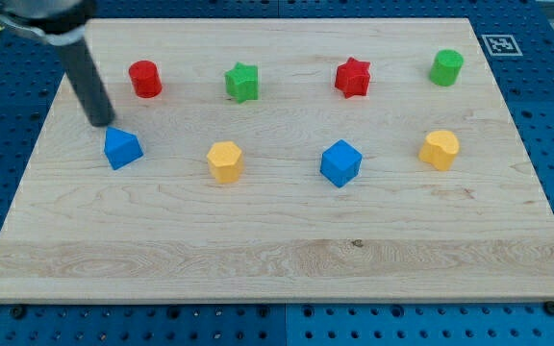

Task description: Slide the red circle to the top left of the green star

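Red circle left of green star, tip below-left by blue block; no pincer visible, grip untellable; risk: off-centre push skews circle into star.

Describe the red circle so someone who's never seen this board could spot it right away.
On the wooden board, look along the top row to the view's far left. The red circle is a round red cylinder beside the green star; the other red block is star-shaped.
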You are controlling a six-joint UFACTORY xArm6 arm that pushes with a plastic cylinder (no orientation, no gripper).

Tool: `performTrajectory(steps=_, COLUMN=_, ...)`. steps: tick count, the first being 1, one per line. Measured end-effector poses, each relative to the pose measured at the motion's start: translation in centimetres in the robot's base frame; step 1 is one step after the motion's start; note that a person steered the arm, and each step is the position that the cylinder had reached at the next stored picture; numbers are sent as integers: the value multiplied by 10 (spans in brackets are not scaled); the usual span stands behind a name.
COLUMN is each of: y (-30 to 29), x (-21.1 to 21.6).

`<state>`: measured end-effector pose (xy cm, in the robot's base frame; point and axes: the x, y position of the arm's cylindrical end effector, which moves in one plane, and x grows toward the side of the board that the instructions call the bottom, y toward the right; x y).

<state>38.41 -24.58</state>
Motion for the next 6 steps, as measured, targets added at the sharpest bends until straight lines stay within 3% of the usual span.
performTrajectory(steps=1, y=-36, x=-45)
performTrajectory(steps=2, y=-27, x=-79)
performTrajectory(steps=3, y=21, x=-96)
performTrajectory(steps=4, y=51, x=-96)
performTrajectory(steps=6, y=0, x=-76)
